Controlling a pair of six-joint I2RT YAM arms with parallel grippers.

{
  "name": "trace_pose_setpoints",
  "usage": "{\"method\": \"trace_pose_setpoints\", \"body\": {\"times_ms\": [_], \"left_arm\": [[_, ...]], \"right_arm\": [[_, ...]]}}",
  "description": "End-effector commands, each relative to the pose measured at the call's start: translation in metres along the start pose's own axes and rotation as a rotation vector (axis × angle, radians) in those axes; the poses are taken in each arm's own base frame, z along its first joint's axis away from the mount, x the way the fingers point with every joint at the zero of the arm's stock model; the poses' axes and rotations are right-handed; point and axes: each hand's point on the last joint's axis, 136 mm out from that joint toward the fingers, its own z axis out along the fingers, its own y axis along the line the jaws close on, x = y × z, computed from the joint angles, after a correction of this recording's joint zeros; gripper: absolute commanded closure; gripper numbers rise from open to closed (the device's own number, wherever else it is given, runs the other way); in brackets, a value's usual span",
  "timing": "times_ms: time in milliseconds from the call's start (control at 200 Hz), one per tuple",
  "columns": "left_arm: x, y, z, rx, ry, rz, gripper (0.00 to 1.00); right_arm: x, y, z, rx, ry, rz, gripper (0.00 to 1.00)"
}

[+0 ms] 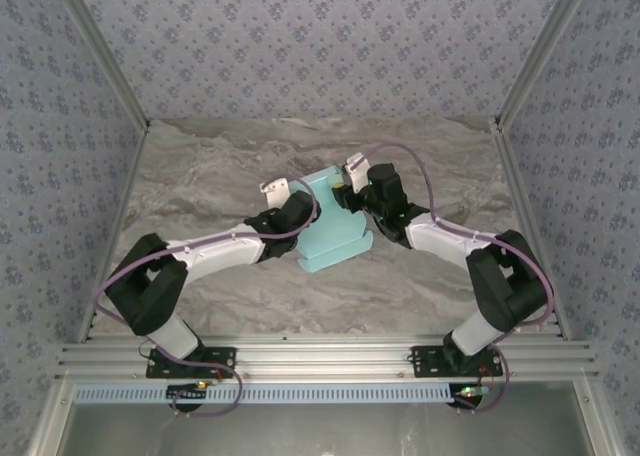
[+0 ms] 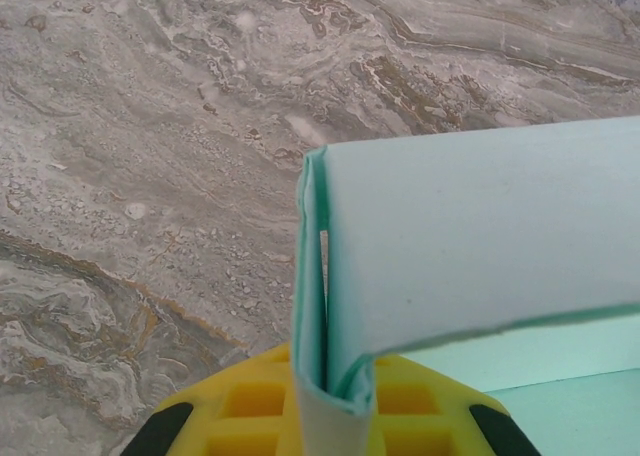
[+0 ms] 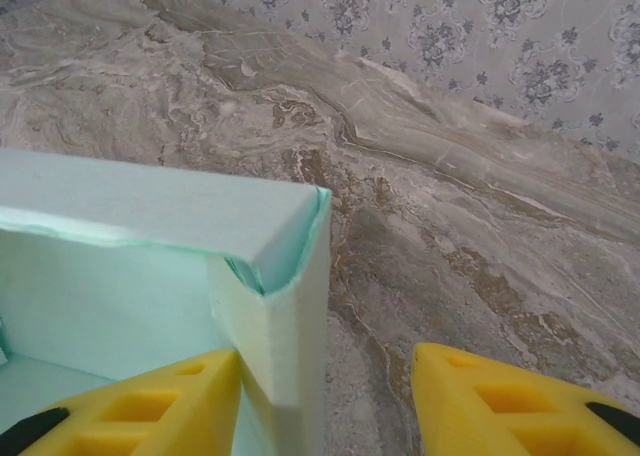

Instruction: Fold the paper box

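A marble-patterned table (image 1: 220,286) sits inside wallpapered walls (image 1: 300,36), with an aluminium rail (image 1: 320,356) along its near edge. The left arm (image 1: 215,256) and the right arm (image 1: 460,241) reach in from the near corners and meet at the table's middle. The mint paper box (image 1: 335,231) lies there between them, resting on the table.

The box looks roughly half formed. Its base is flat on the table and its left, right and far sides stand up. The near end appears to lie flat, showing a notched flap (image 1: 338,258). Folding up and locking that end seems to be what remains.

The left gripper (image 2: 330,401) is clamped on the box's left wall (image 2: 470,236), a doubled-over strip of card held between the yellow fingers (image 2: 250,406). The right gripper (image 3: 325,371) is parted and holds nothing. The box's far right corner (image 3: 290,236) stands in the gap, just beside its left finger (image 3: 150,406) and well apart from its right finger (image 3: 520,406).

The top edge of that corner looks slightly crumpled where the layers meet. Bare table surrounds the box on every side, so both arms have open room to move, with the walls well away
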Motion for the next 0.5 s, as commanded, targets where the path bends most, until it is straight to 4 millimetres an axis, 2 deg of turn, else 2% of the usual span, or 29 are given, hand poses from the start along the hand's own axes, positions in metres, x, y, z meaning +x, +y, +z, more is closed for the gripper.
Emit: {"method": "trace_pose_setpoints", "body": {"times_ms": [0,200,415,500], "left_arm": [[-0.005,-0.015,-0.002,0.045,0.004,-0.035,1.00],[-0.002,-0.017,-0.001,0.050,0.016,-0.048,1.00],[-0.005,-0.021,0.000,0.053,0.019,-0.065,1.00],[-0.005,-0.021,0.000,0.052,0.016,-0.071,1.00]], "right_arm": [[-0.014,-0.004,0.008,-0.003,-0.015,-0.018,0.52],[-0.012,-0.010,0.022,0.081,-0.009,-0.065,0.67],[-0.002,-0.022,0.030,0.256,0.001,-0.101,0.80],[0.004,-0.033,0.029,0.371,0.017,-0.098,0.85]]}}
